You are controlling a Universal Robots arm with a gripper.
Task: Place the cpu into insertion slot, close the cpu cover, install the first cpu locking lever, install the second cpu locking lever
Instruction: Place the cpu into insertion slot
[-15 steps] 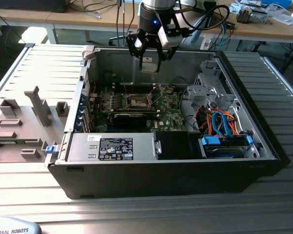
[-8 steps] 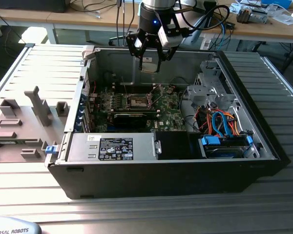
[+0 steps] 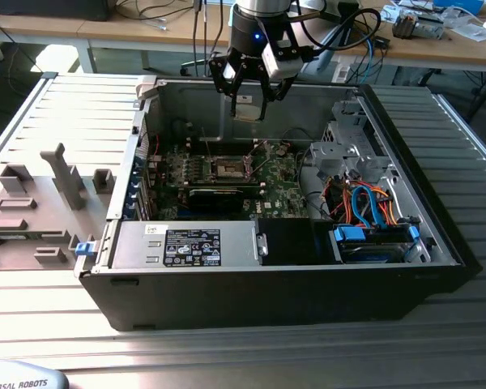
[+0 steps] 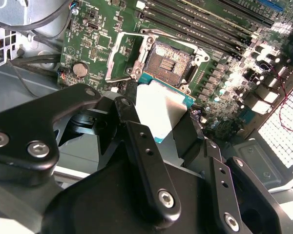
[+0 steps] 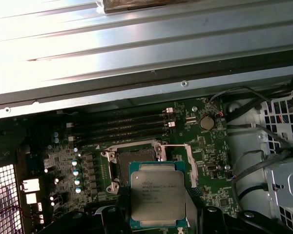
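In the exterior view my gripper [image 3: 249,110] hangs over the open computer case, shut on the cpu [image 3: 248,106], well above the motherboard. The first wrist view shows the cpu [image 5: 157,193] as a silver-topped square with a green edge, held flat between the black fingers [image 5: 112,220]. Under it lies the insertion slot [image 5: 135,155], partly hidden by the chip. In the second wrist view the insertion slot [image 4: 169,60] shows its dark centre bare, and the cpu cover [image 4: 118,54] is swung open beside it. The cpu [image 4: 158,109] sits just short of the slot there.
The case's metal walls [image 3: 186,101] ring the board. A labelled power supply [image 3: 186,247] lies at the front, a drive cage with blue and orange cables [image 3: 371,212] on the exterior view's right, and a black bar [image 3: 219,195] near the slot. Grey fixtures [image 3: 61,174] stand outside.
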